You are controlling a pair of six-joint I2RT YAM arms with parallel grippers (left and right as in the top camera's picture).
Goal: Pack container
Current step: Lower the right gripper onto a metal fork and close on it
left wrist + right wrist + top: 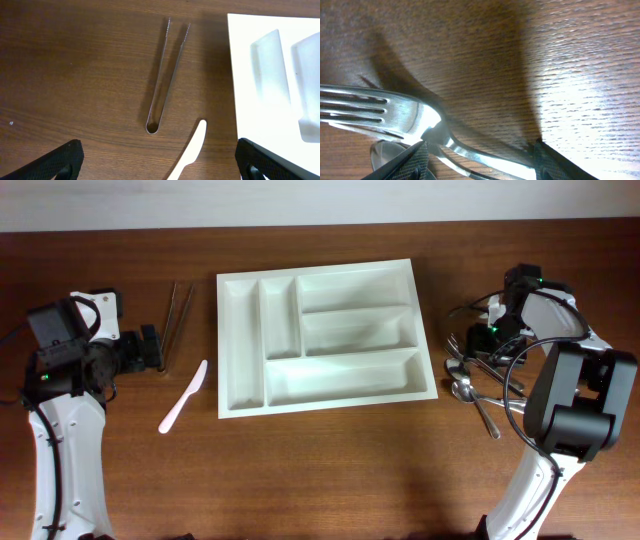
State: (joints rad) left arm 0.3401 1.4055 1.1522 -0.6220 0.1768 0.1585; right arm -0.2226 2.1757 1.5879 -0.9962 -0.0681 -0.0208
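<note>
**Robot-manipulation laboratory bench set with kitchenware.** Two white-and-black jointed machines, the left arm (60,440) and the right arm (560,410), stand at the near edge of a dark wood-grain worktop (320,470). Household items lie spread out on it: a white compartmented cutlery tray (345,375) at centre, metal tongs (177,320) and a pale plastic knife (185,395) on the left arm's side, and a heap of steel forks and spoons (470,375) on the right arm's side.

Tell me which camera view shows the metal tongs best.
The left wrist view: the tongs lie whole and large in the middle of the picture, with both narrow tips clear. The overhead view shows the tongs small, beside the white tray. The right wrist view does not show them.
</note>
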